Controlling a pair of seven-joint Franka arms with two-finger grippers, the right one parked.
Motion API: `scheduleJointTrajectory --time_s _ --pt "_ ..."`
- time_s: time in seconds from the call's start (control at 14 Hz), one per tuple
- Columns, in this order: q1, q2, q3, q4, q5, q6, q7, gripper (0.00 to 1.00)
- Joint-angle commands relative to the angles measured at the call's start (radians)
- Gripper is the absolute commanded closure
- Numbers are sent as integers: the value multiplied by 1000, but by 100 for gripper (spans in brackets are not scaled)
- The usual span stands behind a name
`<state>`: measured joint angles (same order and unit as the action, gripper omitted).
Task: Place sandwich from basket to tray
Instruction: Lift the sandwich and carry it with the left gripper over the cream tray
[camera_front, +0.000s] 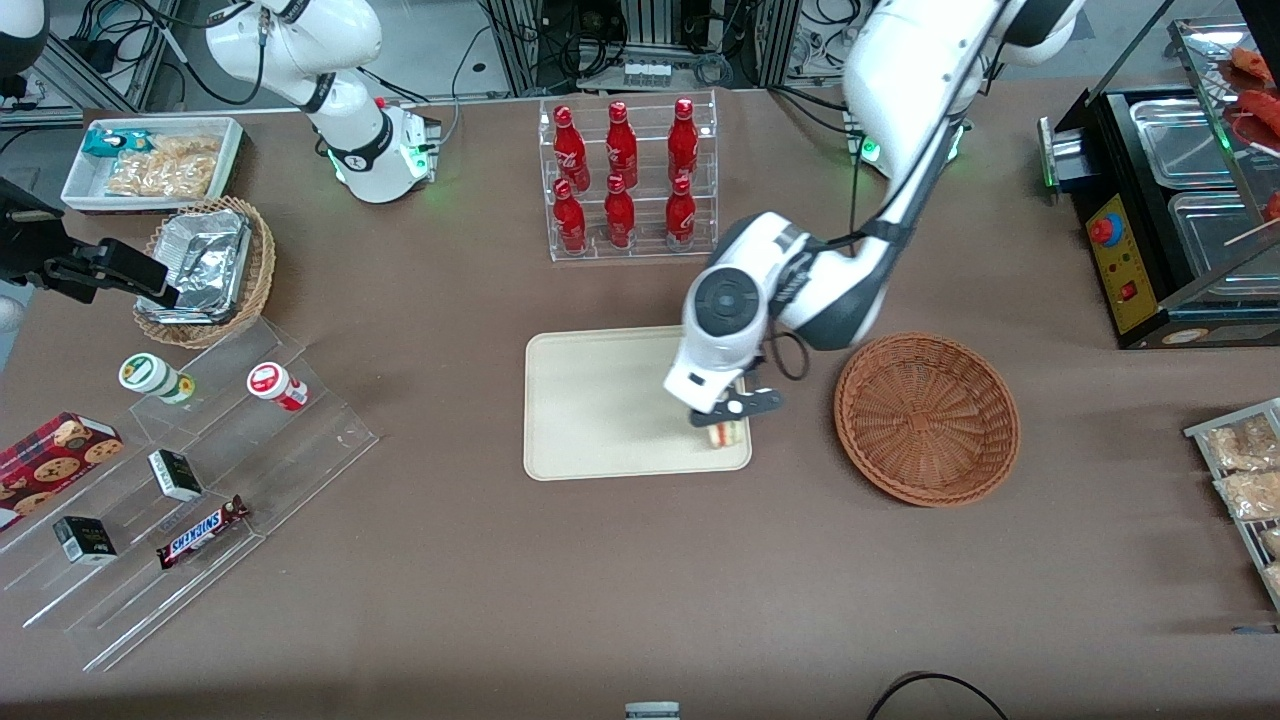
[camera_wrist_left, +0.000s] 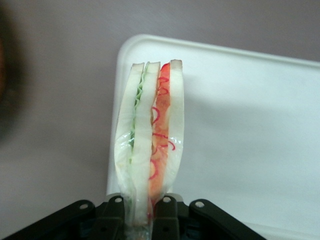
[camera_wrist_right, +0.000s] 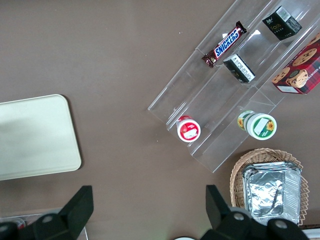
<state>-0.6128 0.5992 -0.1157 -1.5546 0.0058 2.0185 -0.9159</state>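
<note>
My left gripper is shut on the clear-wrapped sandwich, holding it over the corner of the cream tray that is nearest the basket and the front camera. In the left wrist view the sandwich stands on edge between the black fingers, with white bread, green and red-orange filling, over the tray's rounded corner. I cannot tell whether the sandwich touches the tray. The reddish-brown wicker basket stands beside the tray toward the working arm's end and holds nothing.
A clear rack of red bottles stands farther from the front camera than the tray. A clear stepped shelf with snacks, a tan basket of foil containers and a white bin lie toward the parked arm's end. A black food warmer stands toward the working arm's end.
</note>
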Motion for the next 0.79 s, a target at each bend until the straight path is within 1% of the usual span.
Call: scheduleJointTrajectory --time_s 0.0,0.21,0.43,0.71 --pt "-60 76 13 85 2 49 -58 95" --pt "-85 131 10 162 -4 55 -67 96" --pt "-111 177 5 206 -3 71 -92 96" --pt "-128 211 5 219 -3 78 -104 96"
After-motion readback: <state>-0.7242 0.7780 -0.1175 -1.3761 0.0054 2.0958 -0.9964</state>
